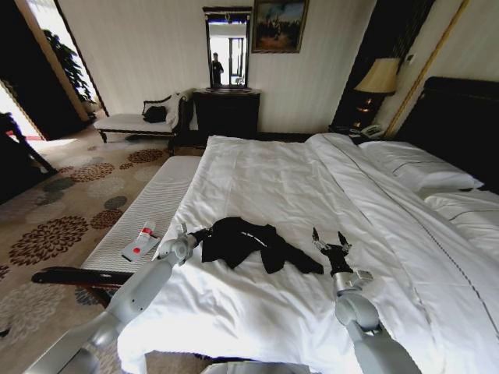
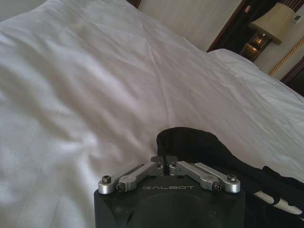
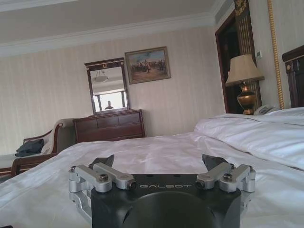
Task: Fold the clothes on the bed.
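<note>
Fabric is bunching between your left gripper [image 1: 189, 236]'s jaws, clamped on the left end of the black T-shirt [image 1: 248, 241], probably to spread it. It is lying crumpled near the bed [image 1: 312, 195]'s foot edge, long axis across. Your right gripper [image 1: 330, 240] is hovering beside it, jaws apart.

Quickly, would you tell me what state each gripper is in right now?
Left gripper: shut on an edge of the black T-shirt.
Right gripper: open, holding nothing, just above the bed.

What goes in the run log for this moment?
left gripper: shut on T-shirt edge | right gripper: open, beside it | bed: shirt crumpled
</note>
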